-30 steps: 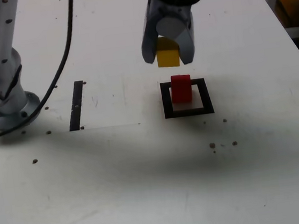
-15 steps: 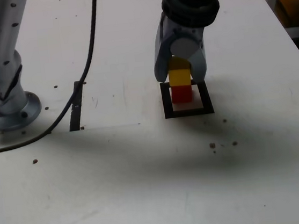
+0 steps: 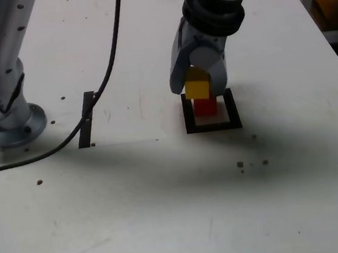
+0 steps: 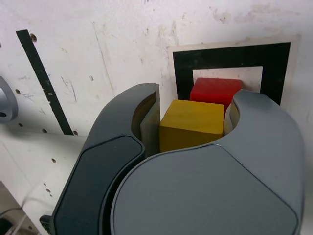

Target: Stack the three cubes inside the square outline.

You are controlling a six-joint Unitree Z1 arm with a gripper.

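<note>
The red cube (image 3: 205, 104) sits inside the square outline (image 3: 233, 108) on the table (image 3: 165, 200). The yellow cube (image 3: 197, 89) is above it, offset toward the exterior view's left, pinched between the fingers of the gripper (image 3: 197, 86), so it does not look squarely stacked yet. No green cube is visible; placing it apparently remains.

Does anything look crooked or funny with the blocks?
Yes. The yellow cube, held in the gripper, sits off to the exterior view's left of the red cube and looks turned, not squarely on top. Only two cubes show; no green one is in view.
</note>
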